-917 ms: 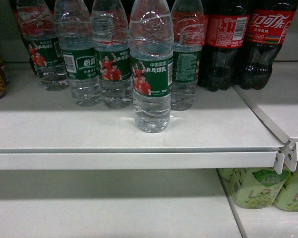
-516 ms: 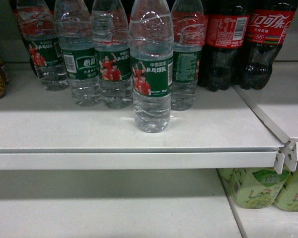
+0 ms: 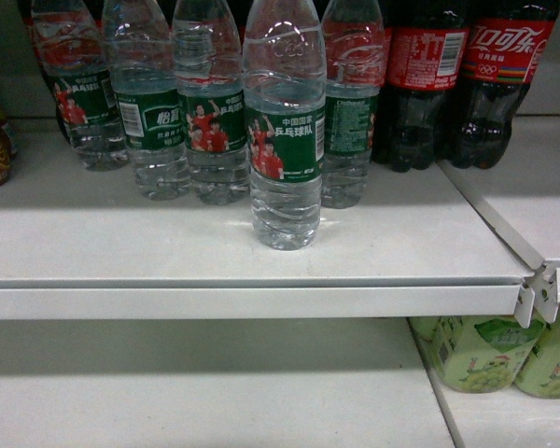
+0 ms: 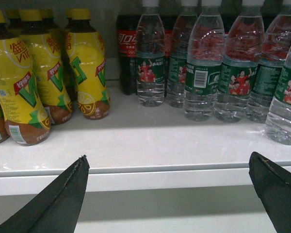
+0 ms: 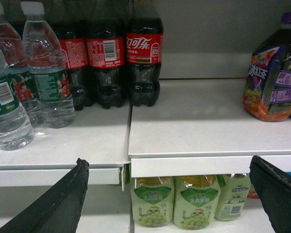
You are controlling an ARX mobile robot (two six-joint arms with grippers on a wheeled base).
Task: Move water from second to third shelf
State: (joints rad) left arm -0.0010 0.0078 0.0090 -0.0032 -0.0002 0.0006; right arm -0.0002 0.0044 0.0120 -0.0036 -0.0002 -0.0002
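Here, at the far left of the left wrist view, yellow-labelled drink bottles (image 4: 26,82) stand on the white shelf (image 4: 136,145), with one cola bottle (image 4: 127,48) behind them and a row of clear water bottles (image 4: 203,63) running on to the right. The left hand (image 4: 167,194) sits low before the shelf edge, its two dark fingers (image 4: 63,199) spread wide apart with nothing between them.

In the head view the water (image 3: 284,140) stands upright on the upper shelf (image 3: 168,243), out in front of the other green-labelled bottles (image 3: 149,121) and nearest the shelf's front lip, its label showing red-shirted players. To its right, dark cola bottles with red labels (image 3: 467,75) stand at the back. Below, the lower shelf (image 3: 196,392) is bare on the left, and pale green cartons (image 3: 490,350) sit under the right end.

In the right wrist view the cola bottles (image 5: 143,60) stand at the seam of two shelf boards, with a purple-labelled pack (image 5: 274,77) far right. The right hand (image 5: 167,194) is also spread wide, grasping nothing, its fingers (image 5: 276,194) below the shelf edge.
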